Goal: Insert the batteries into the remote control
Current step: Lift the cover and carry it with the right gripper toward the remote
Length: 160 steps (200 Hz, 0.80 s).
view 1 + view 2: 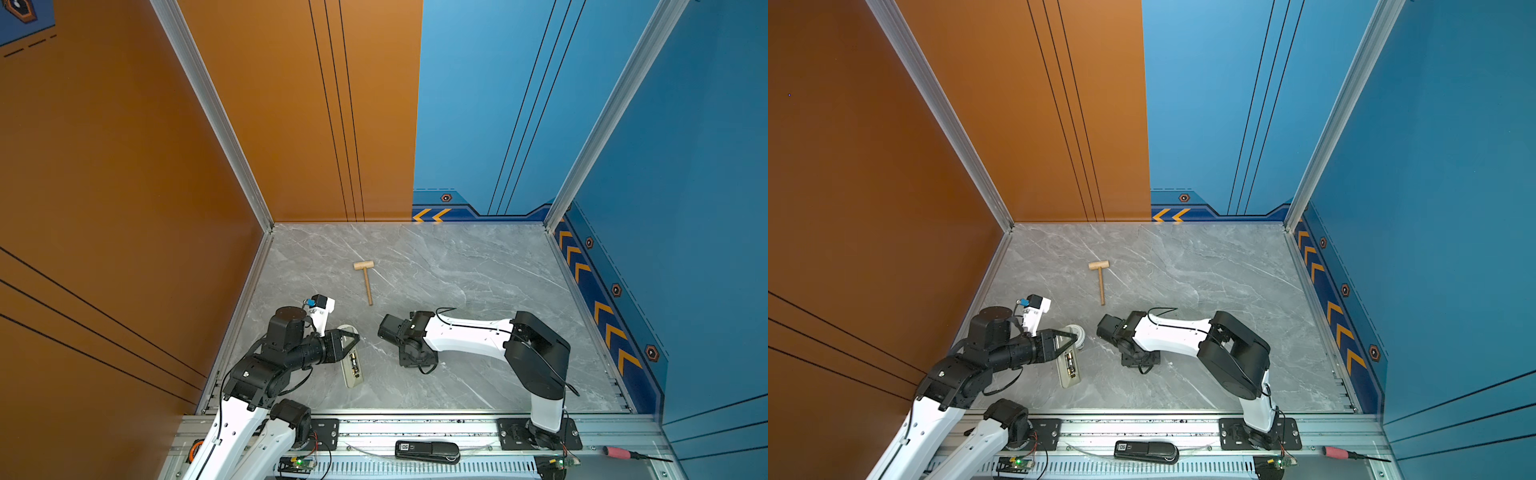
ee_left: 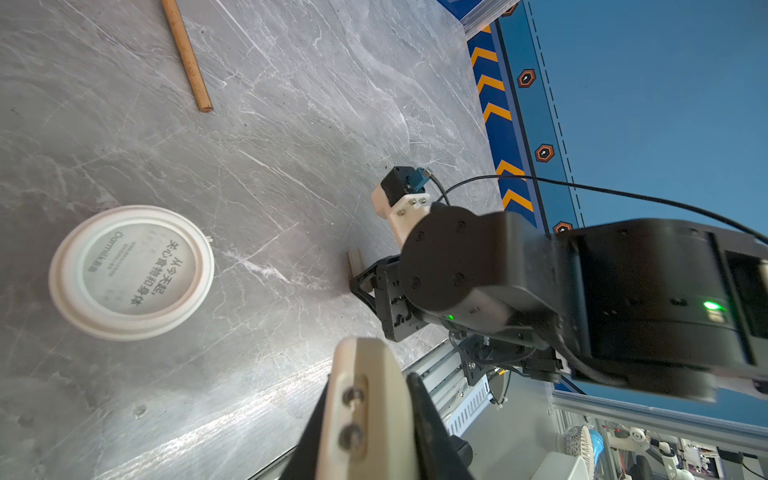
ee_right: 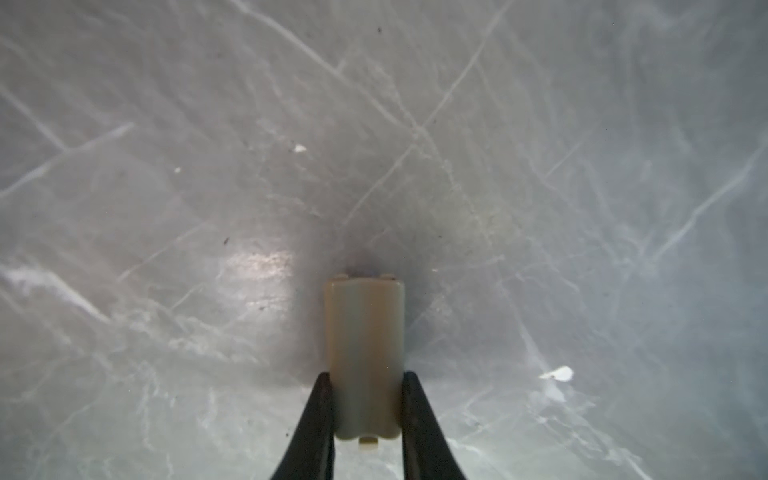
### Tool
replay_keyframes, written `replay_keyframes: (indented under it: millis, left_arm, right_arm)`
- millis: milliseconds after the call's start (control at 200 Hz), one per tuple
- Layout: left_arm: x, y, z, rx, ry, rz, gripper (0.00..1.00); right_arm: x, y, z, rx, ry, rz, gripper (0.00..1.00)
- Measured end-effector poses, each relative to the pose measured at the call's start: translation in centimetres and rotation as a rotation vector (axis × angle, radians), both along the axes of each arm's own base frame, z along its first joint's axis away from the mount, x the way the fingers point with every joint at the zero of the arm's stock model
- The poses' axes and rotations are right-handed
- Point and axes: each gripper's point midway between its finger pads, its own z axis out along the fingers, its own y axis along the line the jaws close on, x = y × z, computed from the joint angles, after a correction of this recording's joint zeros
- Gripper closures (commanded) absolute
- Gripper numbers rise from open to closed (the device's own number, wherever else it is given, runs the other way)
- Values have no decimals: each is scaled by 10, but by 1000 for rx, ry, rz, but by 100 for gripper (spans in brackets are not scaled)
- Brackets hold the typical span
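Observation:
The remote control point(image 1: 352, 374) is held back-up well above the table at the left, and my left gripper point(image 1: 352, 341) is shut on its upper half. Its battery bay stands uncovered, with the black-and-gold batteries point(image 1: 354, 362) lying inside; they show the same way in both top views point(image 1: 1071, 360). In the left wrist view the remote's beige end point(image 2: 365, 415) fills the space between the black jaws. My right gripper point(image 3: 365, 384) points down at the table's middle, shut on a small beige cover piece point(image 3: 365, 353). In both top views the wrist hides that cover.
A white round lid point(image 2: 131, 272) lies on the table just behind the remote point(image 1: 348, 329). A wooden mallet point(image 1: 365, 280) lies further back. A black device with a display point(image 1: 428, 451) and a red-handled screwdriver point(image 1: 623, 453) rest on the front rail.

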Motion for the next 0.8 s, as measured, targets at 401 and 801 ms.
replay_keyframes:
  millis: [401,801]
  left_arm:
    - [20,-7,-2,-23,-20,8,100]
    - [40,-9,5,-45,-64,30,100]
  right_arm:
    - [-12,29,120,243,-253,306,100]
    - [-43,81,174,458,-271,479,100]
